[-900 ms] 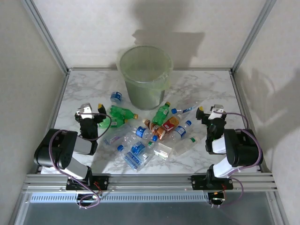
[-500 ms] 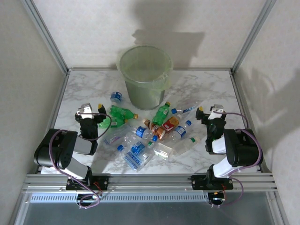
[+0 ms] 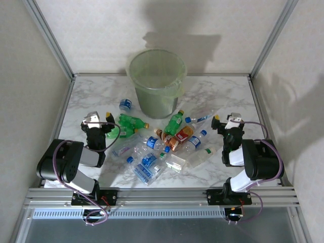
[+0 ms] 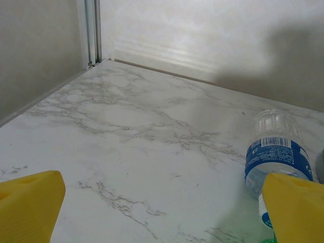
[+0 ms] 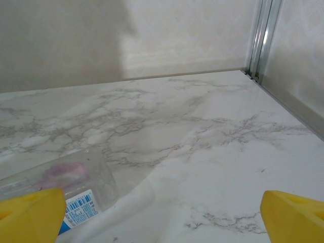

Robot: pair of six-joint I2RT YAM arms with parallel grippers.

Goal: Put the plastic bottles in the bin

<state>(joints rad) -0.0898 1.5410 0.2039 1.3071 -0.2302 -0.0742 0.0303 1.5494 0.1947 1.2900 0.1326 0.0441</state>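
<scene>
1. Sprawling on their sides, the plastic bottles [image 3: 162,147] form a loose heap at the middle of the table [image 3: 228,96], directly at 6 o'clock from the bin [image 3: 157,104]. The bin stands upright at the table's 12 o'clock edge. I can make out no bottle inside it, so the task looks barely begun.
2. One blue-labelled bottle [image 3: 125,105] lies apart from the heap, near the bin's foot at about 8 o'clock. The left wrist view shows it [image 4: 277,157] ahead and to the right of the fingers.
3. A green bottle [image 3: 130,123] marks the heap's 10 o'clock fringe, and a clear bottle [image 3: 200,118] its 2 o'clock fringe. The clear bottle's base [image 5: 61,187] lies just beside the left finger in the right wrist view.
4. The left gripper [image 3: 104,129] sits at 9 o'clock of the heap with its jaws spread wide and nothing between them [image 4: 162,212].
5. The right gripper [image 3: 223,124] sits at 3 o'clock, likewise spread wide and empty [image 5: 162,212].
6. Risks, as I judge them:
   - Round, light bottles will probably roll or squirt out if the jaws close off-centre or on a tapered neck.
   - Bottles overlap in the heap, so reaching in may pinch two at once or knock neighbours towards the table's edges.
   - The bin is much taller than the bottles, so a low carry could strike its wall and tip it.
   - Both arms heading for the bin's mouth together could collide.
</scene>
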